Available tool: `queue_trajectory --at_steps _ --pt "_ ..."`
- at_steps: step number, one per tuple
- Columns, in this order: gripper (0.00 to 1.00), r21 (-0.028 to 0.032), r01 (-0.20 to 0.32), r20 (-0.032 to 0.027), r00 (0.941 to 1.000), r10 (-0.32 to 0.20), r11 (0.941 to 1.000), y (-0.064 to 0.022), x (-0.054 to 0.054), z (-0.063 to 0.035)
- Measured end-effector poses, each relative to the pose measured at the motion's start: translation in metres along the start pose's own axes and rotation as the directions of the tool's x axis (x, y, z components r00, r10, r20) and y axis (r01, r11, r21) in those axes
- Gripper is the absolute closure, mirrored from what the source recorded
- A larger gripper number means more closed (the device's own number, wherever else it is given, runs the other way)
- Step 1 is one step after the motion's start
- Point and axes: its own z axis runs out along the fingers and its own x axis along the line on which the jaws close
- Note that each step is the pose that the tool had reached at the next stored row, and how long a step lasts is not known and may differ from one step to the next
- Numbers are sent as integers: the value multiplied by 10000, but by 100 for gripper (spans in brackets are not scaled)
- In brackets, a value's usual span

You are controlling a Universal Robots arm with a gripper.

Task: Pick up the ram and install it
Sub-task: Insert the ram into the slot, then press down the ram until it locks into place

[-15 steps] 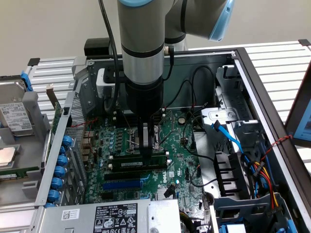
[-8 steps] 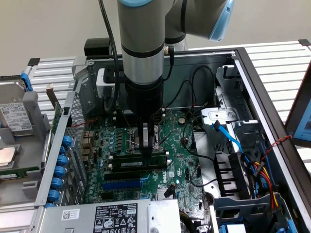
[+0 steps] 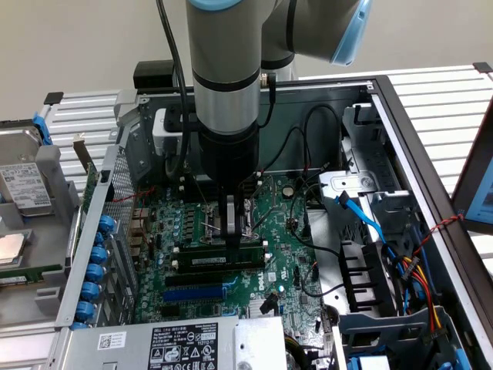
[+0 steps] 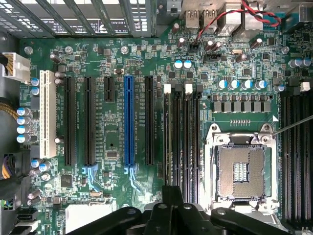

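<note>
A white slatted desk (image 3: 439, 96) carries an open computer case (image 3: 385, 100). At nine o'clock, a hard drive (image 3: 23, 189) lies beside it.

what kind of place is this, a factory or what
Probably a lab or test bench for computer assembly, not clearly a factory: an opened PC case with its motherboard exposed, the gripper lowered over the ram, a loose hard drive beside.

Motherboard (image 4: 117, 127) was green circuit board, faintly glossy. Blue slot (image 4: 129, 120) and black slots (image 4: 148, 120) were smooth moulded plastic. Socket frame (image 4: 242, 171) was bright bare metal. Ram (image 3: 218, 262) was matt green board with white paper sticker. Case wall (image 3: 339, 96) was dull grey sheet metal. Arm (image 3: 225, 69) was satin silver metal.
</note>
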Motion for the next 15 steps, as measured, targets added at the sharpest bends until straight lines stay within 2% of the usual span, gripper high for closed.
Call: queue_trajectory --at_steps 9,15 --pt "90 0 1 -2 10000 -1 10000 0 0 2" --pt "90 43 67 0 10000 -67 10000 4 -15 15"
